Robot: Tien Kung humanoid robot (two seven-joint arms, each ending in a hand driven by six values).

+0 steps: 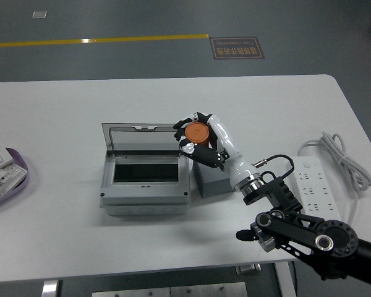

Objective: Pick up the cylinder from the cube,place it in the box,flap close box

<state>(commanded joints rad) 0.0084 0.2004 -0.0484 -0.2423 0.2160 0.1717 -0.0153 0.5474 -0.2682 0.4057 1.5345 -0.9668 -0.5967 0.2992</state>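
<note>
Above cube (211,179) — right hand (198,139) grips round orange cylinder (197,132).

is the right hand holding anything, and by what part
Yes: the right hand grips the orange cylinder around its side wall, its flat end face left uncovered, just above the grey cube.

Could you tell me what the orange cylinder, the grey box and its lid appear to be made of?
The orange cylinder, held in the right hand, looks like smooth plastic or coated metal with a faint sheen; I cannot tell which. The grey box looks like matte moulded plastic. Its raised lid seems to be tinted, translucent plastic in a grey frame.
</note>
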